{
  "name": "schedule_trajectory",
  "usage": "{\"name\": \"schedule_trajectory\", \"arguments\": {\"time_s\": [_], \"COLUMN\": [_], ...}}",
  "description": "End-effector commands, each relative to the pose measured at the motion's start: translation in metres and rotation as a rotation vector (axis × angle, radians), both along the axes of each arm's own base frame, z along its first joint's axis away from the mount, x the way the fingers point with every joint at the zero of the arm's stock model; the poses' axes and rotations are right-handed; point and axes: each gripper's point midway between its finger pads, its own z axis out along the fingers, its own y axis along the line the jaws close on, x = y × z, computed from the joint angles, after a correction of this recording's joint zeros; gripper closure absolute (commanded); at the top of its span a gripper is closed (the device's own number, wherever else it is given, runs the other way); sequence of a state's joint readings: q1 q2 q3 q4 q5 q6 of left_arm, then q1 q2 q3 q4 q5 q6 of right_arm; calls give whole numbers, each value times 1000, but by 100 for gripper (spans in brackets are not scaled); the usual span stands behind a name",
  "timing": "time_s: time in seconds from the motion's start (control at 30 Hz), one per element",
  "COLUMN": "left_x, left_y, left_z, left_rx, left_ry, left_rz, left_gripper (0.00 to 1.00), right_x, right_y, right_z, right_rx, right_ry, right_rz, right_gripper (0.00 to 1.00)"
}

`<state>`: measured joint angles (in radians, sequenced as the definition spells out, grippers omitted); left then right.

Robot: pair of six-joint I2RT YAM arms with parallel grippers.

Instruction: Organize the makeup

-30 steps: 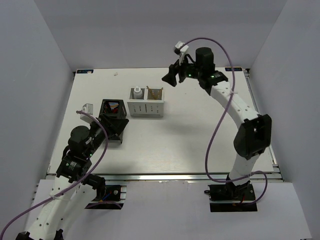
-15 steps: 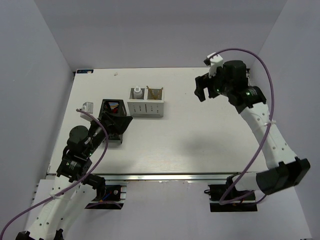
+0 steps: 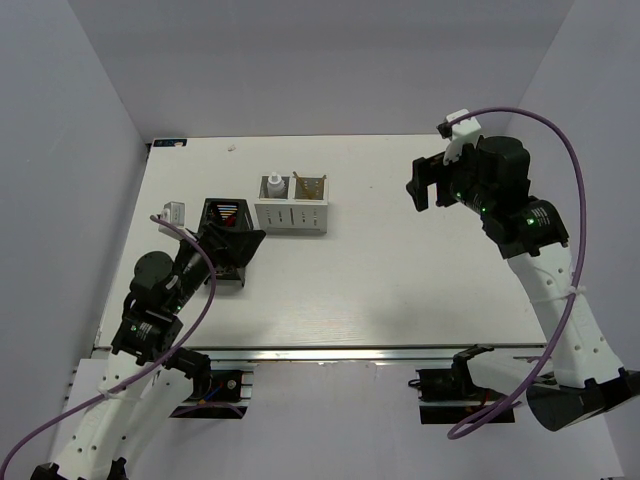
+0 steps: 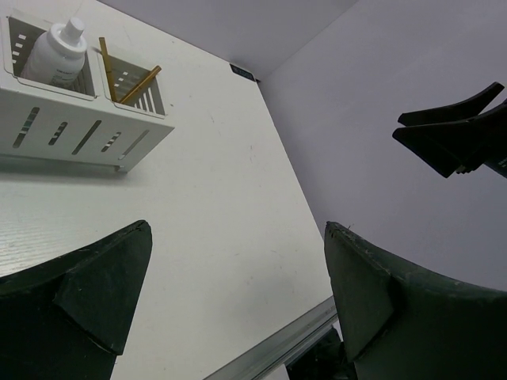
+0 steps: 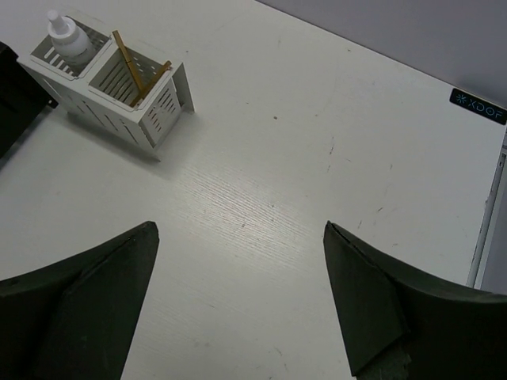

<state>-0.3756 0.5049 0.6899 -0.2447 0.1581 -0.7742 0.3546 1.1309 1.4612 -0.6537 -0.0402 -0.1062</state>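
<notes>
Bottle (image 5: 67, 39) stands in the left compartment of the box (image 5: 119, 119), sticks (image 5: 131, 67) in the right; tubes (image 3: 228, 212) sit in the black holder (image 3: 222, 238). No loose makeup shows on the desk (image 3: 400, 270), so sorting looks essentially done. Left claw (image 4: 238, 227) is spread and empty beside the holder; right claw (image 5: 238, 229) is spread and empty, raised over the desk's right side.

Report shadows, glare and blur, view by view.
Top external: even, soft light, only faint shadows on the table. Left wrist: the fingers are dark and soft-edged, the box sharp. Right wrist: mild sheen on the table grain, no blur.
</notes>
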Motion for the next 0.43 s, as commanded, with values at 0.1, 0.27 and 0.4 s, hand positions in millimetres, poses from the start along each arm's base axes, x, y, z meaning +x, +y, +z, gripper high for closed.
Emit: {"name": "schedule_trajectory", "arguments": {"time_s": [0.1, 0.27, 0.4], "left_x": [-4, -6, -7], "left_y": [-1, 1, 3], "left_z": [23, 21, 20], "left_rx": [-9, -10, -6], "left_ry": [-63, -66, -68], "left_rz": [-15, -8, -1], "left_gripper": [2, 2, 2], "right_x": [3, 8, 14], "right_y": [-5, -9, -16], "right_z": [-2, -6, -8], "right_rx": [0, -21, -28], "right_ry": [-8, -15, -28], "right_rz": [-36, -62, -98], "right_gripper": [11, 10, 11]}}
